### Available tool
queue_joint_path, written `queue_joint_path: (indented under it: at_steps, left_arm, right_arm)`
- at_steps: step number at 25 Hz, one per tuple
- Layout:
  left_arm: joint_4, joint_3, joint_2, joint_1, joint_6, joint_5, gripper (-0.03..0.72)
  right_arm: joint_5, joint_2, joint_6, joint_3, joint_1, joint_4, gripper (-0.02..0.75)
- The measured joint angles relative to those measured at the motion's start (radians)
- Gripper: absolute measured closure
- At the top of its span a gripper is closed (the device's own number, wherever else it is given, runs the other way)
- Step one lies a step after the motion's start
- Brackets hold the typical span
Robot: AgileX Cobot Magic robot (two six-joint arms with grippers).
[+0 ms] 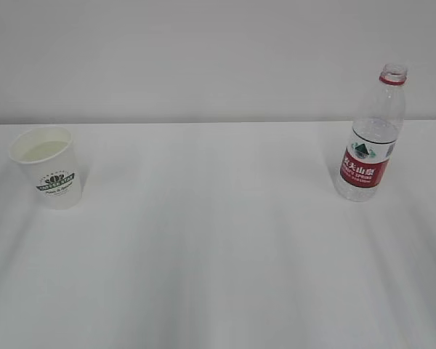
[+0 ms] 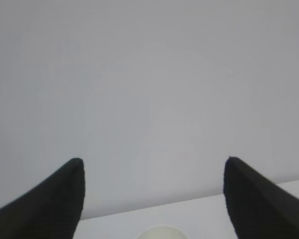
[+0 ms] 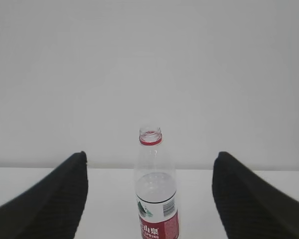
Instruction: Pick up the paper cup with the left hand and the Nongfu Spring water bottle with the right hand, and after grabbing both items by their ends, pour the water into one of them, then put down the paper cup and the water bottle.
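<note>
I see the paper cup (image 1: 46, 167) standing far left on the table (image 1: 218, 254), the Nongfu Spring water bottle (image 1: 370, 138) far right, well apart.

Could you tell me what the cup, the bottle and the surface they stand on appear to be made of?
The paper cup looks like matte white paper, with a rolled rim and a dark printed logo. The Nongfu Spring water bottle seems to be clear, glossy thin plastic: ribbed see-through walls, a red neck ring and a red wrapped label. The table is smooth, matte white; whether laminate or painted board cannot be told.

Matt white paper cup (image 1: 49, 169); clear glossy ribbed plastic bottle (image 1: 371, 138); smooth matt table (image 1: 218, 254).
</note>
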Motion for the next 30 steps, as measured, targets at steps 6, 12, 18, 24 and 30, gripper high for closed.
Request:
queue_joint_path:
  at_steps: [6,12,18,24,30]
  left_arm:
    - [0.010,0.001,-0.123,0.000,-0.002,0.124,0.056]
    - [0.008,0.001,-0.198,0.000,-0.002,0.228,0.058]
    - [0.006,0.005,-0.248,0.000,-0.031,0.308,0.061]
    - [0.004,0.005,-0.331,0.000,-0.039,0.418,0.064]
    - [-0.023,0.005,-0.449,0.000,-0.041,0.548,0.071]
  right_arm:
    - [0.086,-0.068,0.000,-0.015,0.000,0.000,0.150]
    - [0.271,-0.129,0.000,-0.079,0.000,-0.040,0.151]
    - [0.370,-0.222,0.000,-0.083,0.000,-0.048,0.150]
    - [0.473,-0.292,0.000,-0.084,0.000,-0.052,0.151]
    - [0.564,-0.341,-0.009,-0.092,0.000,-0.053,0.150]
